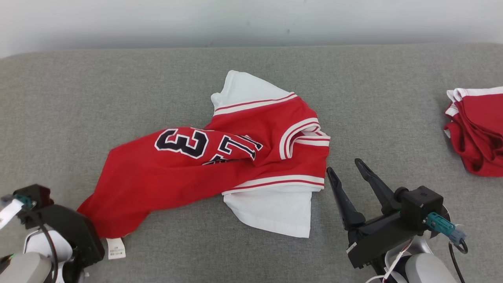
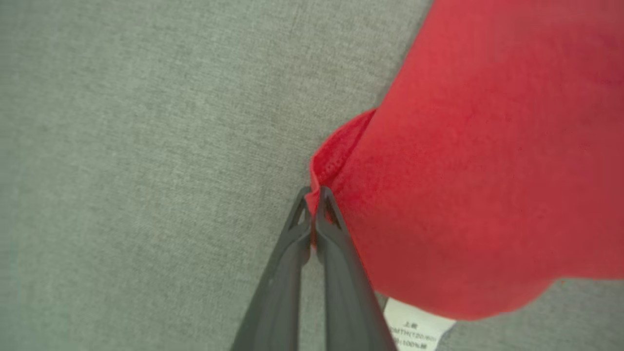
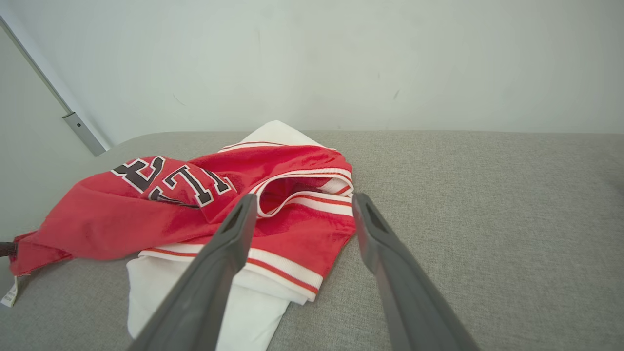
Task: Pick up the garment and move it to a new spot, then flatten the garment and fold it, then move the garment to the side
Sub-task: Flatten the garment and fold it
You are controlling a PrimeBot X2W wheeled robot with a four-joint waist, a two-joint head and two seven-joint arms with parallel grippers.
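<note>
The garment (image 1: 177, 177) is a red top with white bands and white sleeves, and it lies crumpled in the middle of the grey soft surface (image 1: 78, 98); big dark numbers with white edges show on its red part; the red body stretches out long toward the near left, and white sleeve parts stick out at the far side and the near side; the left gripper (image 2: 314, 197) is at the near left corner of the red cloth; its two dark fingers (image 2: 336, 253) are pressed together, and a little fold of the red hem is pinched between their tips, so it has hold of the garment by that corner; a small white label (image 1: 116, 248) with tiny print pokes out from under the red cloth just beside that gripper; the right gripper (image 1: 344, 166) is just to the right of the garment, near the striped edge; its two fingers stand wide apart with nothing between them; in the right wrist view they point toward the armhole with the red and white trim; at the far right edge lies another red cloth (image 1: 477, 129) with white trim, bunched up, well apart from the garment.
</note>
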